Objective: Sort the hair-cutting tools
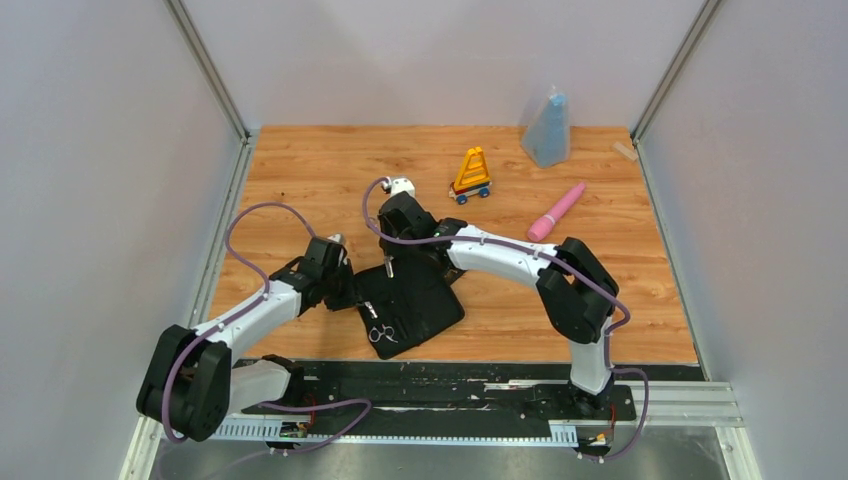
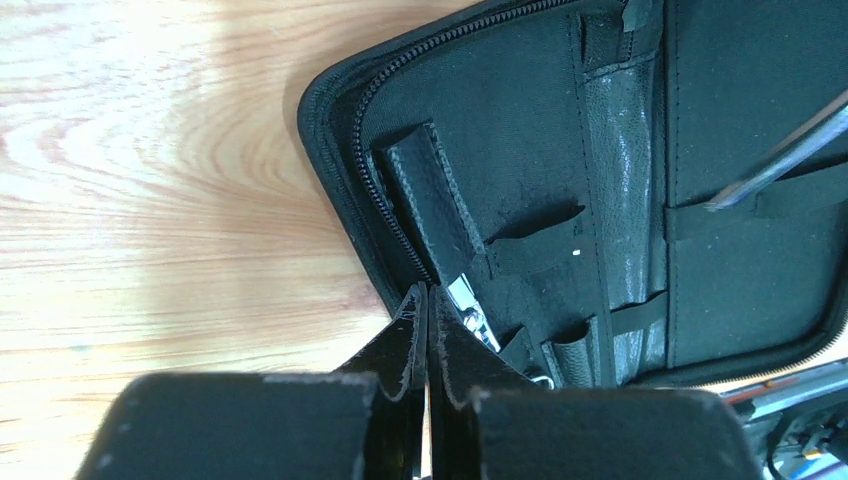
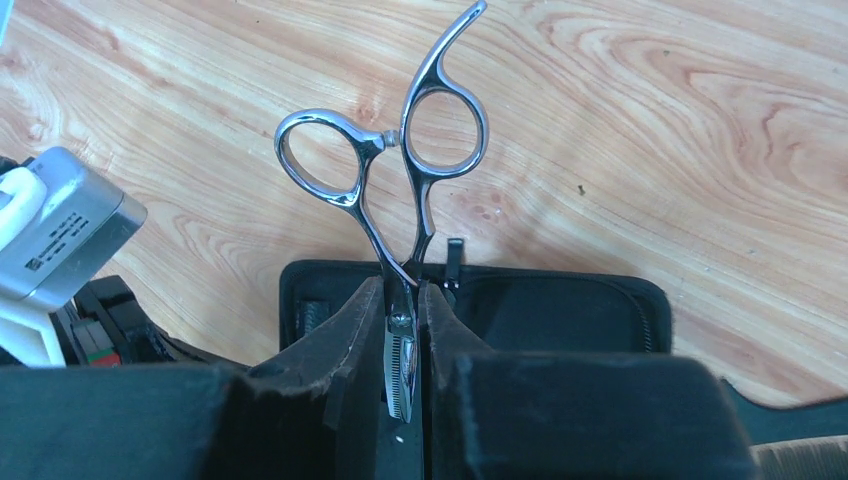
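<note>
A black zip case (image 1: 430,305) lies open at the near edge of the wooden table, a little left of the middle. One pair of silver scissors (image 1: 381,331) rests on its near left part. My right gripper (image 3: 402,300) is shut on a second pair of scissors (image 3: 400,170), toothed blades between the fingers, finger rings pointing away, over the case's far edge (image 3: 560,300). In the top view these scissors (image 1: 388,266) hang under that gripper (image 1: 392,252). My left gripper (image 2: 428,292) is shut, its tips at the case's zipped left rim (image 2: 345,160); nothing shows between its fingers. A silver piece (image 2: 468,303) sits in a case pocket beside them.
A yellow-orange wheeled toy (image 1: 472,175), a pink wand (image 1: 556,212) and a blue pointed bag (image 1: 548,130) lie on the far right of the table. A small pale block (image 1: 625,151) sits by the right wall. Walls close in on three sides.
</note>
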`<action>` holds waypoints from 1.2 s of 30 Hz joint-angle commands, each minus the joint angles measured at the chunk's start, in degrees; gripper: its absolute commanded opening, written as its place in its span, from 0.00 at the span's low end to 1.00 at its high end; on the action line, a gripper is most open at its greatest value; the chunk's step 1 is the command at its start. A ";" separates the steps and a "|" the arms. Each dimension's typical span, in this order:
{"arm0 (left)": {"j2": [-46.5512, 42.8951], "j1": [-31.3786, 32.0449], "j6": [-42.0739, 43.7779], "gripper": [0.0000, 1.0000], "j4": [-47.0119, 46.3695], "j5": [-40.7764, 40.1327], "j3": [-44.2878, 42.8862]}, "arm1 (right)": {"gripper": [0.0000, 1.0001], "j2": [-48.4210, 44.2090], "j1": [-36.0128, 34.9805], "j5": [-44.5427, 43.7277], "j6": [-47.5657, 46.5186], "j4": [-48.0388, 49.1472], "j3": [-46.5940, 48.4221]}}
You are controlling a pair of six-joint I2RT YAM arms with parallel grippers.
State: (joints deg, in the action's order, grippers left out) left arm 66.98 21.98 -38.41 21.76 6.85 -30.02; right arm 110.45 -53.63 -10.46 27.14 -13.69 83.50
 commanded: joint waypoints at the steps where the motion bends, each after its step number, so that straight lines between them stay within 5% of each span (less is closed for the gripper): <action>1: -1.62 1.59 -3.22 0.00 -3.45 1.57 0.68 | 0.00 2.02 -0.74 0.89 3.60 4.18 1.05; 21: -0.69 2.47 -6.26 0.00 -4.67 -1.74 1.77 | 0.00 10.96 -2.70 9.42 -1.00 -2.77 8.26; 36: -1.46 2.46 -8.24 0.00 -2.03 -5.10 1.82 | 0.00 10.09 -4.54 6.39 -8.89 -10.86 9.11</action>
State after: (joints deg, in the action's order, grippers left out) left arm 66.15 24.29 -45.45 19.88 3.92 -28.42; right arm 121.67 -57.43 -2.61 21.04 -23.11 90.72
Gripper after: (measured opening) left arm 0.006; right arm 0.160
